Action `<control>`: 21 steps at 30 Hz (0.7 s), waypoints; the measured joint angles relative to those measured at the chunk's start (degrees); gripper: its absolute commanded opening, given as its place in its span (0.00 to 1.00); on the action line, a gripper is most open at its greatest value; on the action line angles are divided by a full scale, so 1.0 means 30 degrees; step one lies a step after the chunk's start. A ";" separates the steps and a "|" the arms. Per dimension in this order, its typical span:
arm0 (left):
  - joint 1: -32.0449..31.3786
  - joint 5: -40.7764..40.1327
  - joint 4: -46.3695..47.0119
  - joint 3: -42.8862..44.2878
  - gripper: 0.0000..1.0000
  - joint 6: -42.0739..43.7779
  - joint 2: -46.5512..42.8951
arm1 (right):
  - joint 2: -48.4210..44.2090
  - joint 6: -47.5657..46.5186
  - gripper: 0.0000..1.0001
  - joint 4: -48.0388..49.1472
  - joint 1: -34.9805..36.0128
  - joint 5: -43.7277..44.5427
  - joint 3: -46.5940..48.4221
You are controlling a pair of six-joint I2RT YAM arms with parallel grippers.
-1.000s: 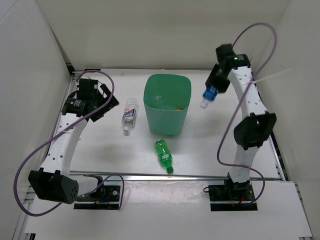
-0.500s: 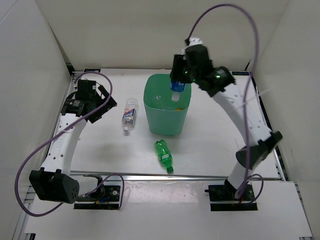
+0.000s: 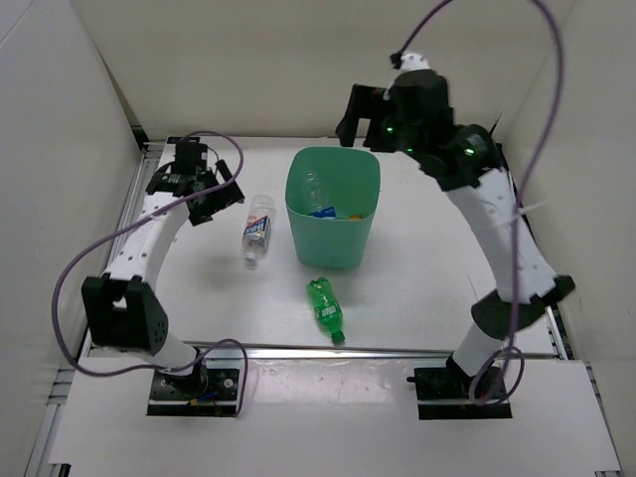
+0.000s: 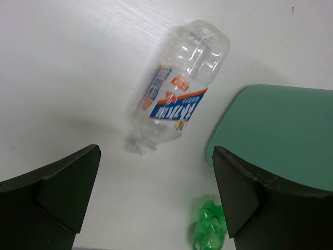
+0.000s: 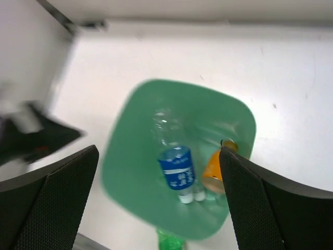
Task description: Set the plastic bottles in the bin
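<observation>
Since half a second ago, the blue-label bottle (image 5: 178,169) has dropped out of my right pincer (image 5: 157,151). It's now lying inside the bin (image 3: 333,243), middle of the top view, beside the orange bottle (image 5: 214,172) and the crinkled clear bottle (image 5: 164,127). That pincer is hanging wide open and empty over the bin. I'm seeing my left pincer (image 4: 156,151) gaping wide too, gripping nothing, above the second blue-label bottle (image 4: 177,101), which is lying on the bench (image 3: 417,258) left of the bin. The green bottle (image 3: 325,309) is lying just below the bin in the top view.
</observation>
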 measured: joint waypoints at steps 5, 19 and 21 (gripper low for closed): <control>-0.0627 0.0758 0.1319 0.1836 1.00 0.2069 0.3534 | -0.3577 0.0168 1.00 0.0138 0.0036 -0.0306 0.0357; -0.1122 0.3417 0.2871 0.3089 1.00 0.3381 0.9668 | -0.5107 -0.0189 1.00 -0.0444 -0.0160 0.0583 -0.2754; -0.1348 0.3599 0.2922 0.3147 1.00 0.3373 1.0316 | -0.5217 -0.0342 1.00 -0.0466 -0.0160 0.0816 -0.2980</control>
